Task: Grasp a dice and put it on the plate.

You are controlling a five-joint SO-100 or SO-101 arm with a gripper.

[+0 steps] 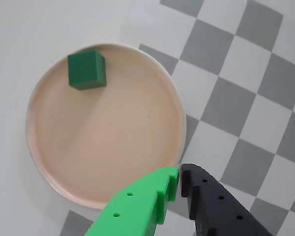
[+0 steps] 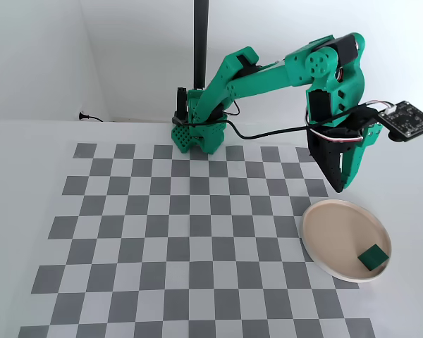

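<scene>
The dark green dice lies on the pale pinkish-beige plate, near its upper left rim in the wrist view. In the fixed view the dice sits at the plate's near right part. My gripper is shut and empty, its green and black fingers tip to tip above the plate's lower right rim in the wrist view. In the fixed view the gripper hangs above the plate's far edge, clear of the dice.
The plate sits at the right edge of a grey and white checkered mat on a white table. The arm's green base and a black pole stand at the mat's far side.
</scene>
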